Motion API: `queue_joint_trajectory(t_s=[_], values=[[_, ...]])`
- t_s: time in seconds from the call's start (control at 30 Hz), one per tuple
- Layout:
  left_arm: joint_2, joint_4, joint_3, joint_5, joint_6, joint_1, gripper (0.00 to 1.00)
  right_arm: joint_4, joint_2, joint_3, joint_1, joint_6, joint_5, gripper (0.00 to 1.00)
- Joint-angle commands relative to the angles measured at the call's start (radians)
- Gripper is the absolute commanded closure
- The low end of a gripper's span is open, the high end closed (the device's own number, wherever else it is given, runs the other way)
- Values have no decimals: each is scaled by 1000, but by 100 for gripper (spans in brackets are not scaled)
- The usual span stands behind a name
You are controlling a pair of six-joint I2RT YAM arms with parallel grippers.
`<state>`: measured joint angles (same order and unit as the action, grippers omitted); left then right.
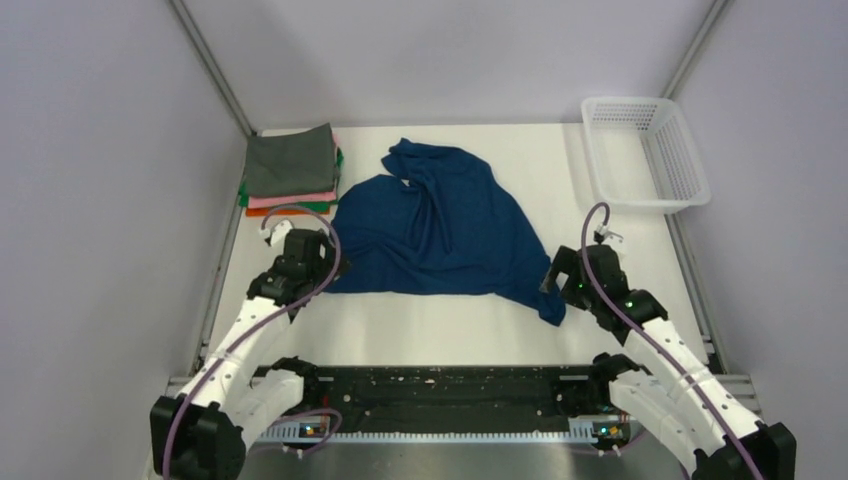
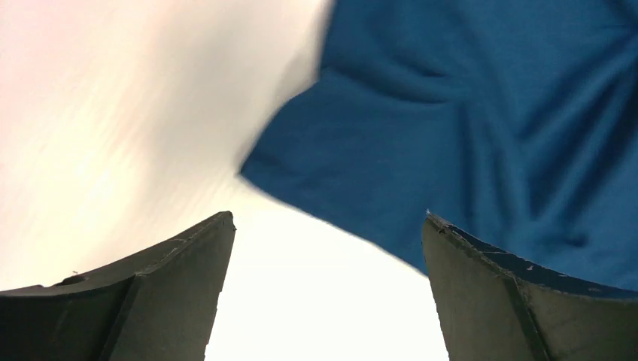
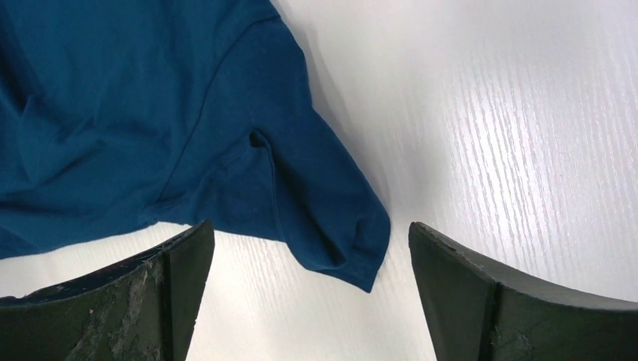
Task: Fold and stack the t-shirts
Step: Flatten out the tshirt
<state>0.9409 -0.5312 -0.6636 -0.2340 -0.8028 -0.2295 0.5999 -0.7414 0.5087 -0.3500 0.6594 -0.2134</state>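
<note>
A large navy blue t-shirt (image 1: pixel 440 225) lies crumpled and spread on the white table's middle. A stack of folded t-shirts (image 1: pixel 292 170), grey on top over pink, green and orange, sits at the back left. My left gripper (image 1: pixel 325 268) is open and empty at the shirt's near left edge; in the left wrist view the navy cloth (image 2: pixel 481 128) fills the upper right beyond its jaws (image 2: pixel 327 226). My right gripper (image 1: pixel 553 283) is open and empty by the shirt's near right sleeve (image 3: pixel 331 218), whose tip lies between the fingers (image 3: pixel 312 233).
A white plastic mesh basket (image 1: pixel 645 152) stands at the back right. Metal frame rails (image 1: pixel 215 290) run along both table sides. A black bar (image 1: pixel 440 395) spans the near edge between the arm bases.
</note>
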Motion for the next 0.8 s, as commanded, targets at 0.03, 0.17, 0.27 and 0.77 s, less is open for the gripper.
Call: queue_joint_trajectory(t_s=[0.03,0.17,0.27,0.77], values=[[-15,-101,88,-140,-90,15,2,7,14,-12,4,35,-47,1],[85,-45,82,-113,-81,45,5,4,9,-14,4,32,-46,1],[181,-9,53,-102,-85,59,11,-9,7,-21,4,20,-34,1],[423,4,-51,-57,-129,81,38,-49,-7,-53,4,13,-20,1]])
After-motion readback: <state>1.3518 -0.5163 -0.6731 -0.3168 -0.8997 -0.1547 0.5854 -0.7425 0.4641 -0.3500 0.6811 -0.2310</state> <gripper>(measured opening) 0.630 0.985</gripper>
